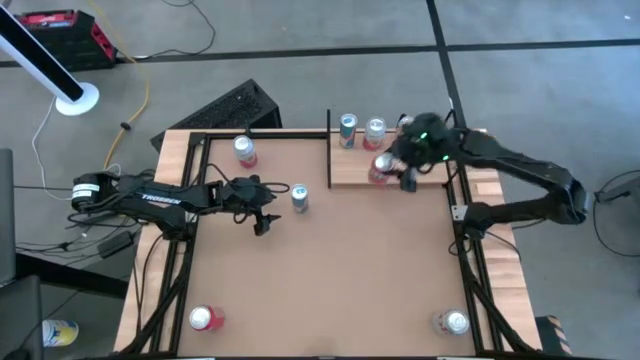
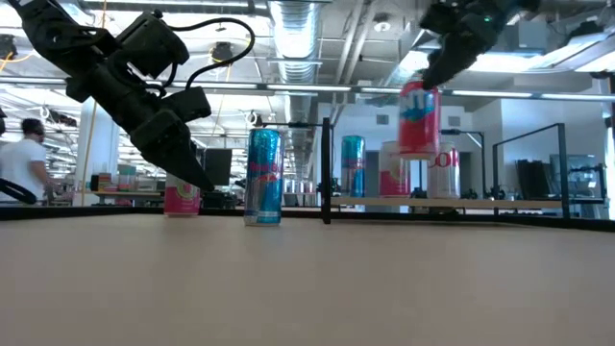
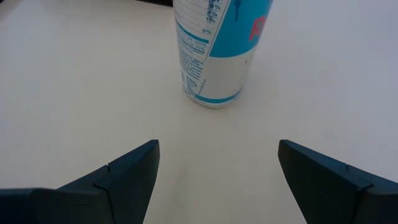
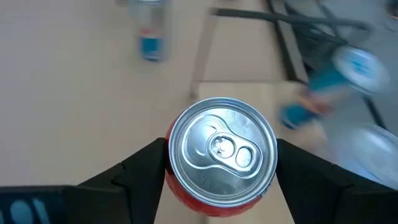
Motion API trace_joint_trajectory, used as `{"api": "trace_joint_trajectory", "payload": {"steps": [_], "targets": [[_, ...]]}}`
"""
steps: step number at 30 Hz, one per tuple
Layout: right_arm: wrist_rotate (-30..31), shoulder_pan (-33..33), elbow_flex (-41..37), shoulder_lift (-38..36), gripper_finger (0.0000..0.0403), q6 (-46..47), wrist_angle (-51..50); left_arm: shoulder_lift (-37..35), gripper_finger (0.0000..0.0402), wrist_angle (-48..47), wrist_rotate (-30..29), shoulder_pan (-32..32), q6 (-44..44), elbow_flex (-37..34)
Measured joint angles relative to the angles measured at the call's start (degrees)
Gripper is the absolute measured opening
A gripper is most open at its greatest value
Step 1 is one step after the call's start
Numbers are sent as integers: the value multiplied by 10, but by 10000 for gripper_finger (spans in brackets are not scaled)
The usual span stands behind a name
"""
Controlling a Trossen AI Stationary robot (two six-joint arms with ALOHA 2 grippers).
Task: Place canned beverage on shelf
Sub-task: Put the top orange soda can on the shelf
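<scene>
My right gripper point(image 1: 392, 170) is shut on a red can point(image 2: 419, 117) and holds it in the air over the near part of the pale wood shelf point(image 1: 432, 176). A blue can point(image 1: 347, 130) and a second can point(image 1: 374, 129) stand on the shelf's far part. My left gripper point(image 1: 264, 218) is open and low over the brown tabletop. A blue-and-silver can point(image 3: 214, 50) stands upright on its base a short way ahead of its fingers, untouched. My right gripper pinches the red can between its two fingers, on opposite sides of the can's wall just below the top rim point(image 4: 180, 186). The fingers come from above, slanting down to the can. The can hangs upright, lid up, lifted clear above the shelf.
A pink can point(image 1: 244, 150) stands at the table's far left. Another red can and a silver can stand near the front corners point(image 1: 205, 318) point(image 1: 452, 322). A thin black post point(image 2: 327, 171) edges the shelf's left side. A person point(image 2: 19, 159) shows in the room behind.
</scene>
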Motion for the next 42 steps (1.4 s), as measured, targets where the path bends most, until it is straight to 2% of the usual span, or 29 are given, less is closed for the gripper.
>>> {"api": "trace_joint_trajectory", "payload": {"steps": [4, 10, 14, 17, 22, 29, 35, 42], "targets": [[-7, -91, 1, -29, 291, -14, -30, 0, 314, 0, 0, 0, -2, 0], [-80, -221, 1, -33, 289, -35, -89, 0, 314, 1, 0, 0, -3, 0], [-108, -282, -8, -35, 289, -44, -103, 0, 314, 1, 0, 0, -2, 0], [-117, -315, -44, -52, 289, -51, -83, 0, 314, 1, 0, 0, -2, 0], [-107, -337, -88, -79, 289, -48, -33, 0, 314, 1, 0, 0, -3, 0], [-94, -345, -90, -88, 290, -46, -55, 0, 314, 1, 0, 0, -4, 0], [-86, -362, -130, -95, 290, -46, -33, 0, 314, 1, 0, 0, -4, 0], [-73, -366, -132, -106, 291, -41, -28, 0, 314, 0, 0, 0, -4, 0]]}}
